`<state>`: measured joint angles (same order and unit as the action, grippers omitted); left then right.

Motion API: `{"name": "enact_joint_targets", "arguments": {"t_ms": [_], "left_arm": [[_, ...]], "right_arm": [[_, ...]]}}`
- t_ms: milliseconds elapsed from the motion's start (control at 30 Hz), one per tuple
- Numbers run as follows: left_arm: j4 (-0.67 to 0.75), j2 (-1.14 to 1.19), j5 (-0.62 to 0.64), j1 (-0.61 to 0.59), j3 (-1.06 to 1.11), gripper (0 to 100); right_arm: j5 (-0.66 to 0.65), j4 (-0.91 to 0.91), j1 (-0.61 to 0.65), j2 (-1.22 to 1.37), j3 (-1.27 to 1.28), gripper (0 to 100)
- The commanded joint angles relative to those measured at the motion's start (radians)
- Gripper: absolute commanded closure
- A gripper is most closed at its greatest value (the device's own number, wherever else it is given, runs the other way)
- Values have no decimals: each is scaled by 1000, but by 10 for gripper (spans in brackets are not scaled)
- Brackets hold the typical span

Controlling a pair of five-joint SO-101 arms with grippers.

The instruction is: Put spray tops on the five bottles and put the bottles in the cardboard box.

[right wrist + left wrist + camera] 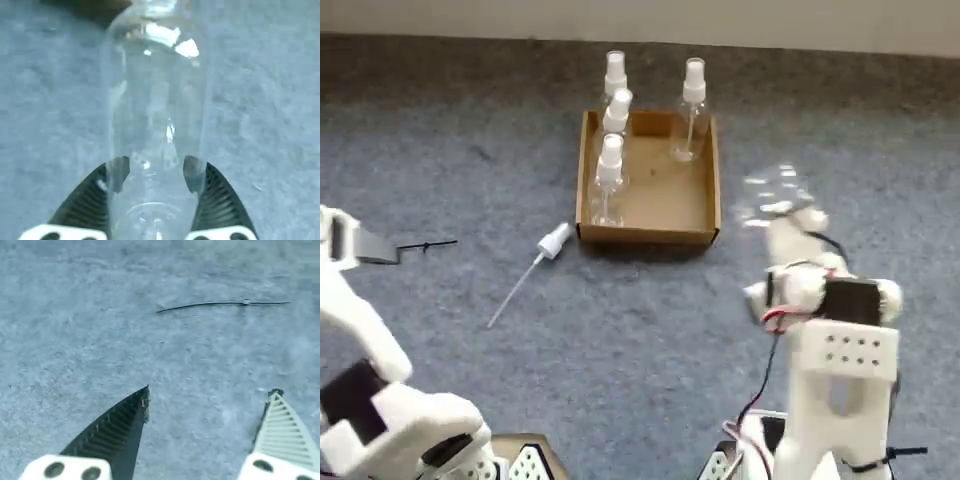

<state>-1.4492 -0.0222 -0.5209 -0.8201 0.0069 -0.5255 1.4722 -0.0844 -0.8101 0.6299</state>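
The cardboard box (700, 232) lies on the carpet at the back middle. Three clear bottles with white spray tops (610, 165) line its left side, and one more (692, 100) stands at its far right corner. A loose spray top (552, 243) with a long dip tube lies on the carpet in front of the box's left corner. Right of the box, my right gripper (156, 172) is shut on an uncapped clear bottle (157, 100) (772, 195), held above the carpet. My left gripper (210, 392) is open over bare carpet at the far left.
A thin black cable tie (225, 303) (428, 245) lies on the carpet just beyond the left gripper. Grey carpet (650, 330) stretches between the two arms and the box. The arm bases stand at the near edge.
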Motion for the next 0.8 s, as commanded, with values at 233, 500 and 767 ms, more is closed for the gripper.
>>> {"name": "enact_joint_targets", "arguments": {"t_ms": [233, 500, 767], "left_arm": [[94, -427, 241, 410, 510, 666], [152, -541, 387, 567, 704, 666], [209, -622, 414, 634, 811, 666]], "right_arm": [[-169, -446, -321, 446, 96, 991], [-199, -443, -321, 788, -104, 825], [-199, -397, -325, 831, -151, 704]]}}
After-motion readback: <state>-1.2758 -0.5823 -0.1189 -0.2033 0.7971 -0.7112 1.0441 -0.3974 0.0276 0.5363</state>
